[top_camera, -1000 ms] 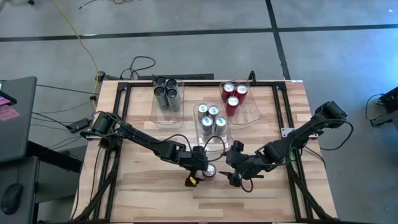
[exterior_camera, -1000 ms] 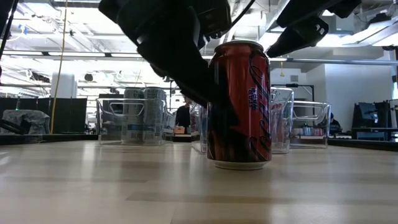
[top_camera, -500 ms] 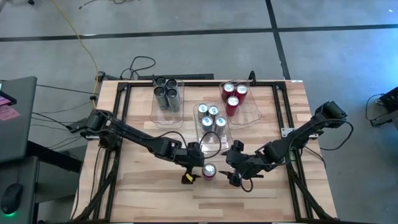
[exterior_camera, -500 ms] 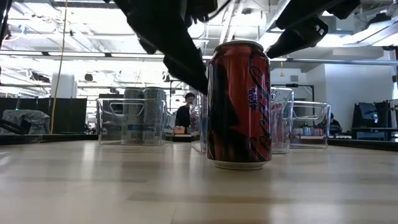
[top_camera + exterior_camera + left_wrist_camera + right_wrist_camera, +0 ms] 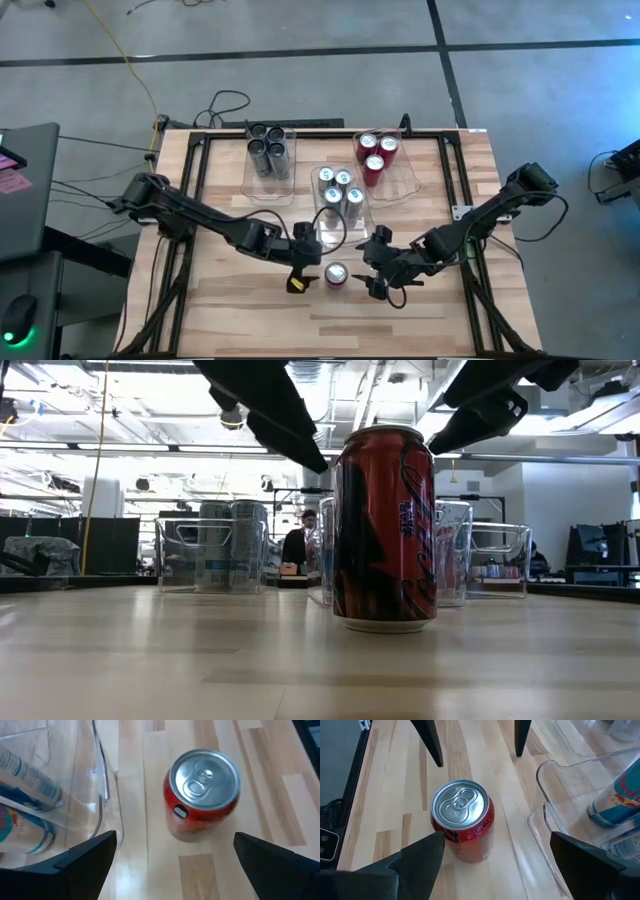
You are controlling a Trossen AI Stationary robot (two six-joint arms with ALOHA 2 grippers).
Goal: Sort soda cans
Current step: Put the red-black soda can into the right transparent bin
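One red soda can (image 5: 336, 274) stands upright on its base on the table, near the front middle; it also shows in the low view (image 5: 385, 525). My left gripper (image 5: 306, 268) is open just left of the can and raised above it, touching nothing; the can lies ahead of its fingers in the left wrist view (image 5: 175, 836). My right gripper (image 5: 368, 275) is open just right of the can, also raised, with the can (image 5: 462, 820) ahead of its fingers. Neither gripper touches the can.
Three clear bins stand behind the can: dark grey cans (image 5: 268, 150) at the far left, silver-blue cans (image 5: 340, 190) in the middle close to the can, red cans (image 5: 375, 155) at the far right. Bare wood lies toward the table's near edge.
My left gripper has risen from beside the red can and drawn back toward the table's left edge. The can stays upright where it was. My right gripper has kept still.
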